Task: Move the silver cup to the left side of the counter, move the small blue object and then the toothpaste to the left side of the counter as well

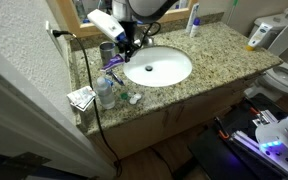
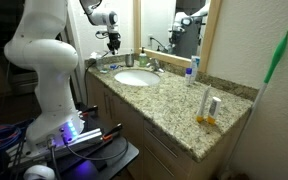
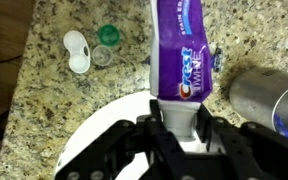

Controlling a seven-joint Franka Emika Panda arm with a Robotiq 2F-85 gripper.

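1. Wrist view: claw (image 3: pixel 181 130) pinching the toothpaste (image 3: pixel 184 55) by its white end, at the sink (image 3: pixel 102 116) edge.
2. Its long axis runs straight away from the claw, cup (image 3: pixel 269 100) just beside.

A glossy white arm (image 2: pixel 36 52) of rounded segments is seen. A black angular gripper (image 3: pixel 181 128) is fitted.

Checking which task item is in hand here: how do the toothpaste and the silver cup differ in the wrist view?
The toothpaste is a flat purple tube with printed lettering; the silver cup is round, plain dull metal. The toothpaste is clamped at its cap end by the gripper; the silver cup sits ungripped beside it. Both show against the speckled counter.
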